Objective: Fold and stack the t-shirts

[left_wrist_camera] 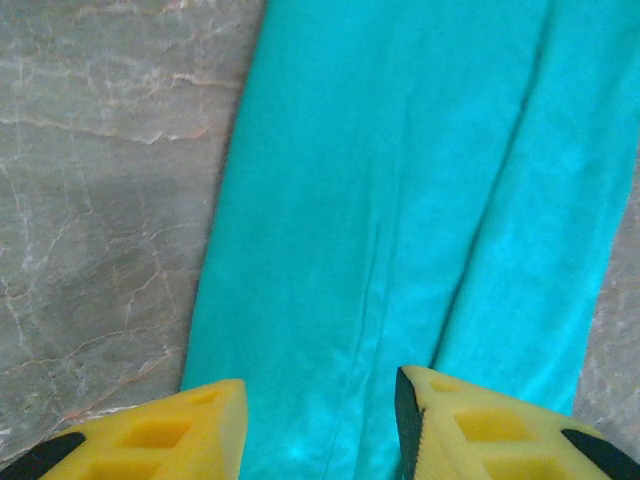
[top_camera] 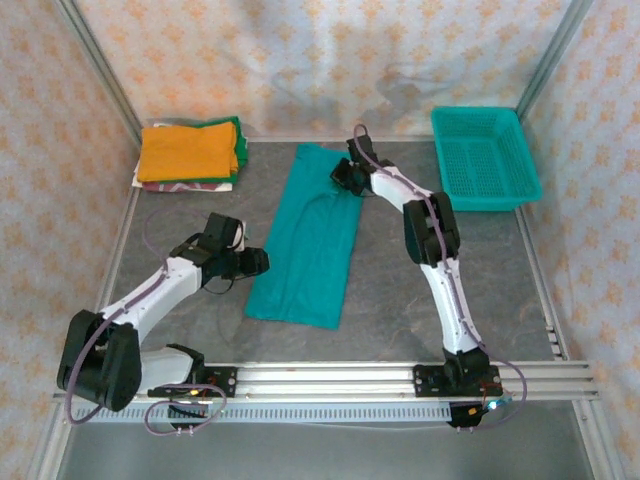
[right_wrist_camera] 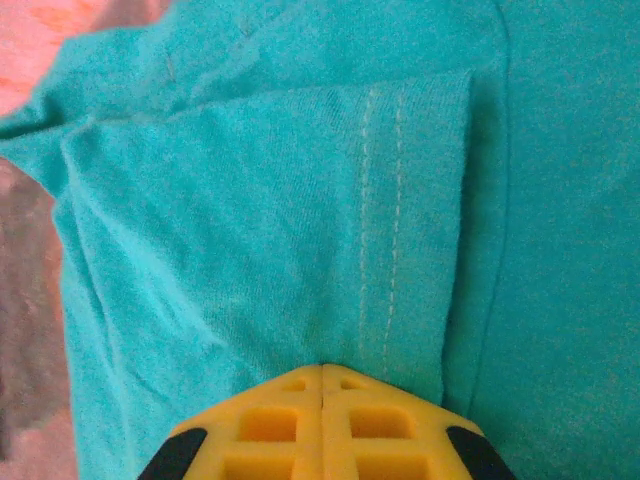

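Stretching along the table [top_camera: 420, 300], the teal shirt [top_camera: 305, 245] was only folded into a long strip; crosswise folds and stacking remained. Folded shirts [top_camera: 190, 152] sat far left. The right gripper [right_wrist_camera: 322, 368] pinched the strip's far end; the left gripper [left_wrist_camera: 320, 385] hovered open at its left edge.

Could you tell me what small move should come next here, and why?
Probably lift the right pincer slightly: it is shut on a sleeve fold of the teal t-shirt, while the left pincer hangs open over the cloth, gripping nothing.
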`<move>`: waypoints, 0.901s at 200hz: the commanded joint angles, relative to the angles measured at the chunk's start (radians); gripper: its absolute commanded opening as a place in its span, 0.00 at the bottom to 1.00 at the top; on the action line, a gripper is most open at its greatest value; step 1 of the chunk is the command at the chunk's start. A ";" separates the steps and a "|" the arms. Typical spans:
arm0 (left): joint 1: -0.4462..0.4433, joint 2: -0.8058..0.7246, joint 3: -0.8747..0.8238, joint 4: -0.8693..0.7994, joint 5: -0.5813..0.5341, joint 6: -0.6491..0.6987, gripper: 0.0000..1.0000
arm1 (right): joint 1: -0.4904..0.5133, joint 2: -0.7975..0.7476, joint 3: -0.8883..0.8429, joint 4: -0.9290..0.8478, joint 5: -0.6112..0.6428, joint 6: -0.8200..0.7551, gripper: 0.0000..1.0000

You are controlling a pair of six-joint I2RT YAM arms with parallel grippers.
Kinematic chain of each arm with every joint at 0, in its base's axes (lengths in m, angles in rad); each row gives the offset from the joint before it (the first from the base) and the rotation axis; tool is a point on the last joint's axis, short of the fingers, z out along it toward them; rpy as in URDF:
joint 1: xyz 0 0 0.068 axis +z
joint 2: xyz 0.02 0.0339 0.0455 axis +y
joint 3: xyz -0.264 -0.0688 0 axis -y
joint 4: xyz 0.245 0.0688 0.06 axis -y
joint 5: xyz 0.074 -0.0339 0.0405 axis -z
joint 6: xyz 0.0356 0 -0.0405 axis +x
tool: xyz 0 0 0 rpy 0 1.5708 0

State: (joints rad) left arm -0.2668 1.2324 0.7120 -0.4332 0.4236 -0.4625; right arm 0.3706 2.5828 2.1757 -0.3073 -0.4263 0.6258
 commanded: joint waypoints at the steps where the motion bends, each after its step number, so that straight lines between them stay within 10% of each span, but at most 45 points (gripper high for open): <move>1: -0.003 0.021 0.009 0.028 0.008 0.012 0.44 | 0.002 0.113 0.230 -0.115 -0.102 -0.061 0.04; 51: -0.004 0.096 0.014 0.103 -0.030 0.014 0.44 | 0.001 -0.046 0.286 -0.236 -0.067 -0.149 0.15; 115: -0.003 0.231 0.102 0.205 -0.091 0.019 0.42 | 0.087 -0.547 -0.512 -0.171 0.265 -0.119 0.00; 180: -0.004 0.386 0.231 0.231 -0.125 0.055 0.41 | 0.110 -0.439 -0.503 -0.206 0.302 -0.160 0.00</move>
State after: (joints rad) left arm -0.2668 1.5887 0.9031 -0.2352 0.3389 -0.4397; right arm 0.4873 2.0846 1.6409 -0.5014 -0.1703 0.4877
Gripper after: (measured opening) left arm 0.414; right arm 0.045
